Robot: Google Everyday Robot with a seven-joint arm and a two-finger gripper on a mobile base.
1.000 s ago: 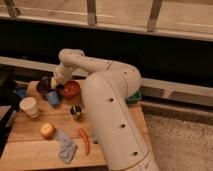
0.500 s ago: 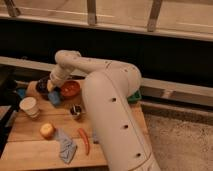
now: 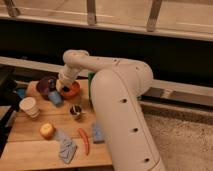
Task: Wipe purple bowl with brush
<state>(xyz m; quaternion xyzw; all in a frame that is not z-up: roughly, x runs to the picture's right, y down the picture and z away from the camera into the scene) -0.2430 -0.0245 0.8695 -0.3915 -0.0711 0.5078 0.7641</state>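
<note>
The dark purple shallow round bowl point(image 3: 45, 85) sits near the far left corner of the wooden table point(image 3: 35, 150), just beside the orange-red round bowl point(image 3: 75, 92). The robot's hand point(image 3: 63, 86) hangs over that second bowl's left rim, and it is clenched, but whether it is carrying a brush cannot be told. Judgement: centre the hand over the purple bowl and sweep low inside it without tipping it; nothing can be made out inside either bowl, the white paper cup point(image 3: 29, 106) or the small metal cup point(image 3: 76, 111).

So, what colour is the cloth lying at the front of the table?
Blue-grey cloth, seen in the camera view; the gripper hangs farther back, by the purple bowl.
</note>
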